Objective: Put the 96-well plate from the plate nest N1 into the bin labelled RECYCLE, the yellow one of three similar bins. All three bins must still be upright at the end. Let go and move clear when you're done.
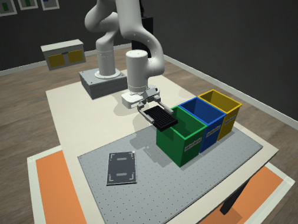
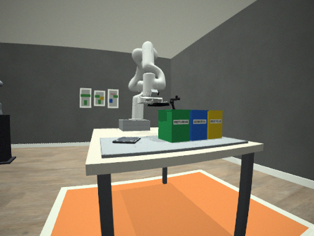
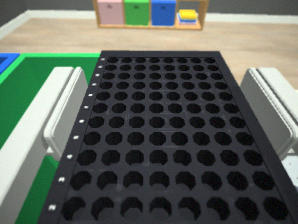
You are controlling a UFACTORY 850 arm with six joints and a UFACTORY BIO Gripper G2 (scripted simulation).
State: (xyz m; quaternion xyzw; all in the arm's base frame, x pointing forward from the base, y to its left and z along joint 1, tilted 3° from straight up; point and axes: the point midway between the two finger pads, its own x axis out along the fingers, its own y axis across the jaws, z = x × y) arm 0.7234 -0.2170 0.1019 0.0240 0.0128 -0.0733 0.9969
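Note:
The black 96-well plate is held level between the fingers of my gripper, which is shut on its long sides. In the top view the plate overlaps the left rim of the green bin; in the exterior view it is above bin-rim height. The yellow bin, labelled RECYCLE, stands upright at the far right end of the row. The plate nest is empty on the grey board.
The green bin, labelled RETURNS, and the blue bin stand upright in one row with the yellow one, between my gripper and it. All three are on the perforated board.

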